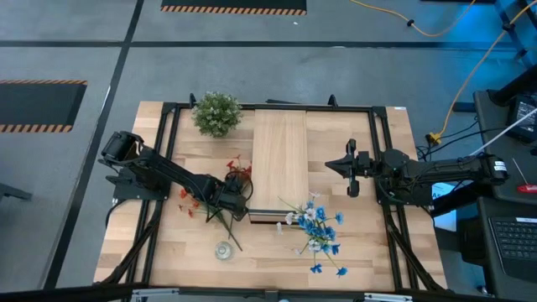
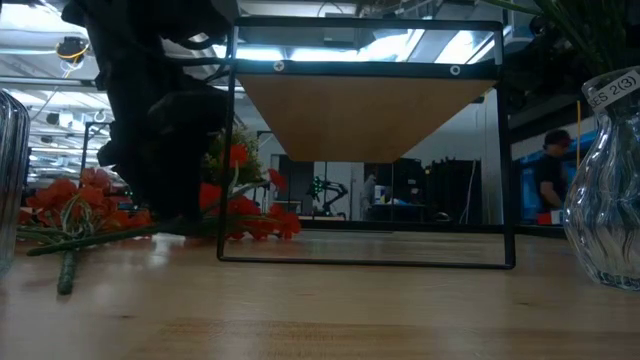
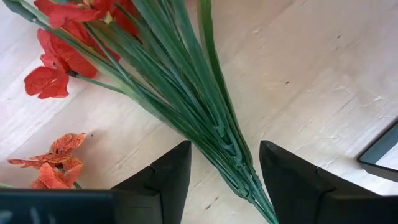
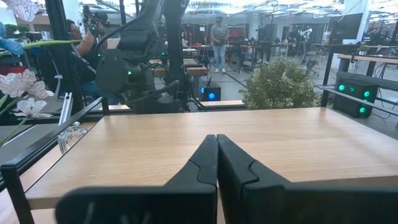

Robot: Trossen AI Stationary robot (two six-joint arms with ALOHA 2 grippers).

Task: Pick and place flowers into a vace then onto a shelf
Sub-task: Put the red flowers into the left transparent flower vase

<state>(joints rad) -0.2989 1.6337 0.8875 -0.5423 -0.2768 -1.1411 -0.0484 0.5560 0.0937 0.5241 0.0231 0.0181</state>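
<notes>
Flowers: red spray [image 1: 220, 195] lay on the table [image 1: 377, 252] at nine o'clock of the shelf [image 1: 279, 164]; blue-white spray [image 1: 317, 231] at five o'clock.
Left gripper [image 3: 224, 180]: fingers apart, straddling the green stems, not yet pinching, apparently.
Right gripper [image 1: 349, 167]: clenched, idle.
Advice: close squarely across the bundled stems before lifting toward the vase [image 1: 223, 250].

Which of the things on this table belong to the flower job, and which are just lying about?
Job:
- red-orange flowers, stems between the left hand's open fingers
- blue and white flowers
- glass vase
- shelf

Lying about:
- bushy green-white plant
- right hand, shut, waiting beside the shelf
</notes>
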